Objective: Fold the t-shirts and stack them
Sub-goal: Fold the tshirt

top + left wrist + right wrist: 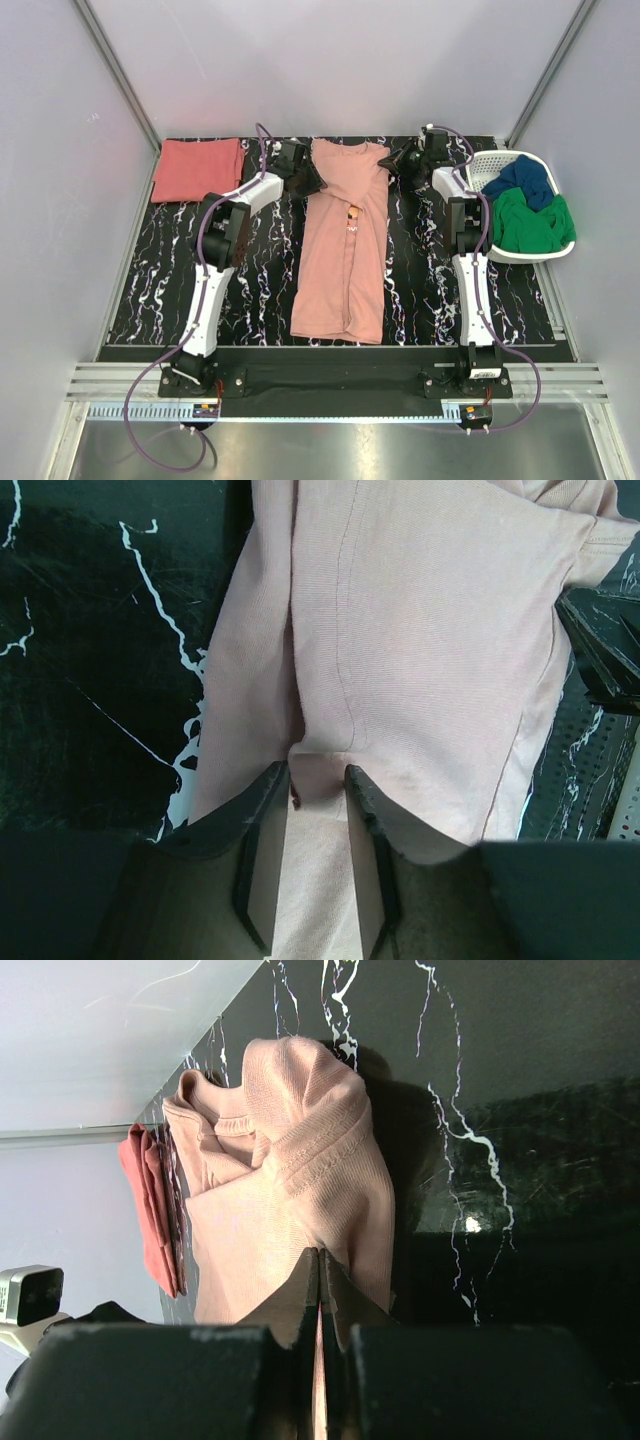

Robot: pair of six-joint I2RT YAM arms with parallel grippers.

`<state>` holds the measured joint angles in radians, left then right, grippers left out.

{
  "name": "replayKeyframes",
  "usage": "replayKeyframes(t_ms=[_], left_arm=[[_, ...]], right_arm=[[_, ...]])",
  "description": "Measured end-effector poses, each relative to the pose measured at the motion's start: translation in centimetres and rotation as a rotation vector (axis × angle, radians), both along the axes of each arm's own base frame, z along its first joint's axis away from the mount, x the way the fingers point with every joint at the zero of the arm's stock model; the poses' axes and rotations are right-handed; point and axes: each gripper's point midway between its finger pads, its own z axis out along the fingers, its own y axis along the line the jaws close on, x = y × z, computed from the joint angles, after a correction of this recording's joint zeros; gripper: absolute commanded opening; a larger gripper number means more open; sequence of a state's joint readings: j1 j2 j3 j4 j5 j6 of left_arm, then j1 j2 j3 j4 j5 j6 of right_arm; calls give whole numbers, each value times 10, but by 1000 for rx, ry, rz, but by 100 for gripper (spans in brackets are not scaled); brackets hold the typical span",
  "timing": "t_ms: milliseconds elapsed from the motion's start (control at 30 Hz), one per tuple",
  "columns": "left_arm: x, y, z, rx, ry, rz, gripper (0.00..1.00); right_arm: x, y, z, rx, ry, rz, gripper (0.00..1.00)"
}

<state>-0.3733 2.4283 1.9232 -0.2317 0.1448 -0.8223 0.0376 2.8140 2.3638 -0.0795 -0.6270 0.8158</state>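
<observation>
Aluminium rail point(110, 380) bounds the near edge. The table point(260, 290) is black with white veining, and pale grey walls point(330, 60) stand on three sides. The pale salmon-pink t-shirt point(340, 270) lies lengthwise at centre, sides folded inward, hem nearest, small orange print showing between the folded sides. At its far-left corner the left gripper point(303, 178) point(318, 775) is closing on a bunched fold. At its far-right corner the right gripper point(405, 160) point(318, 1255) clamps cloth, jaws nearly together. The coral-red t-shirt point(197, 170) lies folded to its far left. A white basket point(492, 160) sits to its right.
</observation>
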Motion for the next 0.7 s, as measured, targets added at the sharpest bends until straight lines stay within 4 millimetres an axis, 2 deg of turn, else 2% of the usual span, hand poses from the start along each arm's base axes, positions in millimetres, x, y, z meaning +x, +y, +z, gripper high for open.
replayKeyframes(t_ms=[100,133,267,633,700], left_arm=[[0,0,0,-5,3,2,19],[0,-1,0,-7,5,4,11],[-3,0,-1,-9,20,8,0],[-12,9,-8,37,71,39,0],[-15,10,-9,38,77,47,0]], right_arm=[[0,0,0,0,0,0,2],[0,0,0,0,0,0,2],[0,0,0,0,0,0,2],[0,0,0,0,0,0,4],[0,0,0,-1,0,0,11]])
